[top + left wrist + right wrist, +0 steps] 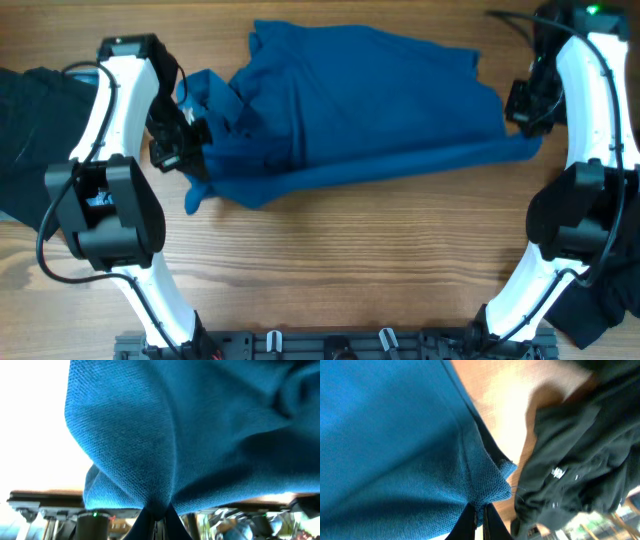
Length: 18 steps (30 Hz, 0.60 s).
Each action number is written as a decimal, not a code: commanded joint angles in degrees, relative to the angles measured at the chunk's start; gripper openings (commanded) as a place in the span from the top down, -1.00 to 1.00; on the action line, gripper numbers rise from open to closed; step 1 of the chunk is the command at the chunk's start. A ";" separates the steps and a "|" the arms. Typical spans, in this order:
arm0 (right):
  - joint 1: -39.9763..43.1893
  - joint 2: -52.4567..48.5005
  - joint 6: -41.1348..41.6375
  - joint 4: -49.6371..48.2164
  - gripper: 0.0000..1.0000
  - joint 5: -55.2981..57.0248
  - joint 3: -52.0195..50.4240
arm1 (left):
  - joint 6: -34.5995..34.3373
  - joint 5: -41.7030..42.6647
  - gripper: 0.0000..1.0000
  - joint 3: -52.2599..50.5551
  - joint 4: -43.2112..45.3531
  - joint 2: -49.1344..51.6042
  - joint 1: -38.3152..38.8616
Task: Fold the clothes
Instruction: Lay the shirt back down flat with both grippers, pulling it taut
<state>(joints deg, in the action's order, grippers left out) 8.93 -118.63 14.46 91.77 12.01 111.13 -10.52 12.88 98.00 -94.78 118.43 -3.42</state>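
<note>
The shirt (370,100) is a solid deep teal-blue with a fine knit texture up close and no print. The table (350,270) is warm light-brown wood grain. The black garments (25,120) sit plain and dark, one with tiny white marks. The arms (100,110) are white with black joints.

deep teal-blue collared shirt (370,100): knit cloth with a fine pebbly weave up close, matt, soft creases. Hem corner looks fuzzy, a few loose threads. light-brown wooden surface (350,270): clear grain, smooth, low sheen. crumpled black garment (580,460): thin cloth, matt, finer texture than the shirt, with a small white print on it. white arm shells (105,100): hard plastic, smooth, glossy. black joint housings (105,215): plastic, smooth, satin to matt.
</note>
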 commanded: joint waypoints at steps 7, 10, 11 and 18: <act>4.00 3.69 2.34 -4.15 0.92 -0.50 -16.50 | -0.94 -2.58 0.92 -15.02 3.76 -3.45 -0.22; 4.94 7.21 3.65 -6.80 0.92 -0.28 -21.31 | -3.72 -4.94 0.92 -17.57 4.52 -6.01 -0.22; 5.40 8.85 3.80 -7.89 0.92 -0.22 -23.47 | -5.05 -6.32 0.92 -17.94 4.55 -7.17 -0.24; 9.88 17.62 5.09 -12.63 0.92 -0.24 -33.97 | -9.75 -11.30 0.92 -18.14 3.91 -17.18 -0.22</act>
<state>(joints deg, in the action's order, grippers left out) 16.29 -105.60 18.00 80.07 11.25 80.75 -16.73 6.42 80.07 -90.17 108.14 -3.42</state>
